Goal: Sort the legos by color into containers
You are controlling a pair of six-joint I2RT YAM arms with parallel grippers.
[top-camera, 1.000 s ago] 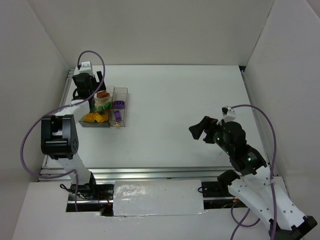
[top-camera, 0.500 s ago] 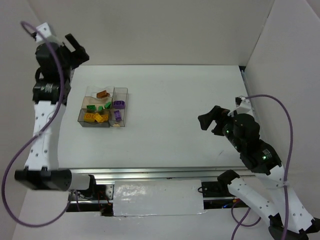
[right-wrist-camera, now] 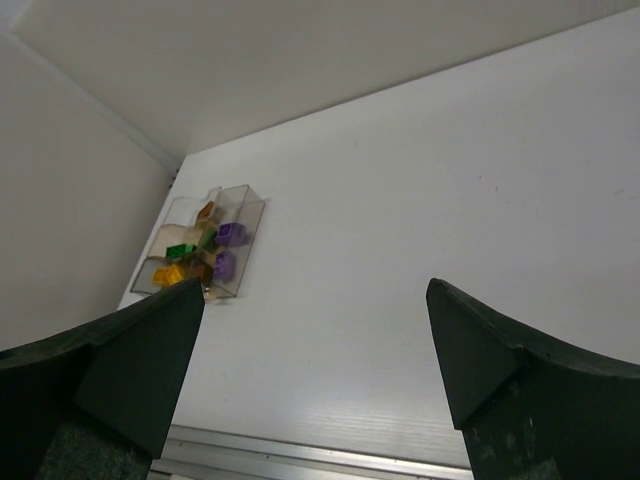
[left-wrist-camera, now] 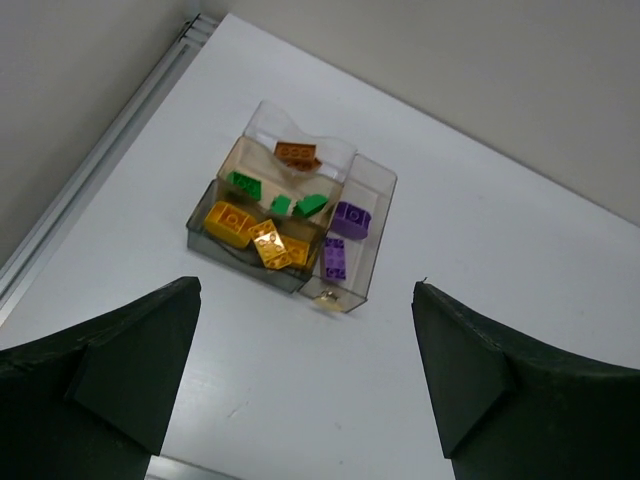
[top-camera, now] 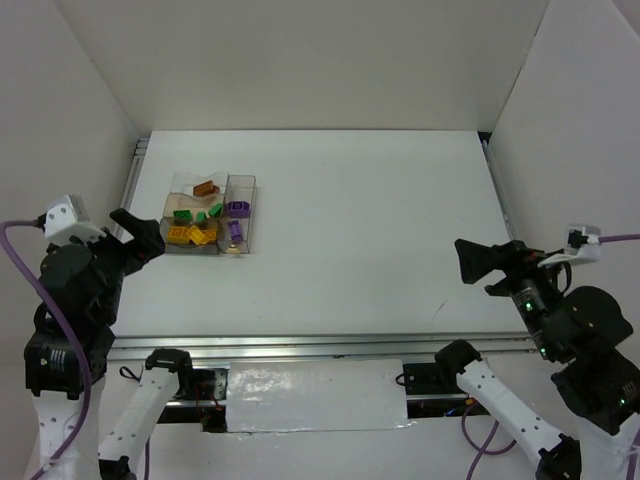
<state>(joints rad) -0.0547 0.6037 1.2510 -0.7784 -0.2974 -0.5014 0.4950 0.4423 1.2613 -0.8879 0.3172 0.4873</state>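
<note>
Left gripper [top-camera: 140,232] spread wide at left edge, right gripper [top-camera: 478,262] likewise at right (both holding nothing), legos [left-wrist-camera: 270,243] in containers [left-wrist-camera: 378,176] upper left.

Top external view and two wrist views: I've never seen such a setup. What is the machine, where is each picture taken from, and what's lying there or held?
Two robot arms sit at a table, each ending in a two-finger claw. The top view looks down from above and behind: left claw on the left, right claw on the right. Each wrist view comes from a camera on one arm; the dark shapes at its bottom corners are that claw's own fingers. On the table stand joined clear bins. The wider one holds yellow bricks, green bricks and an orange-brown brick; the narrow one holds purple bricks. Both claws are open and empty, apart from the bins.
</note>
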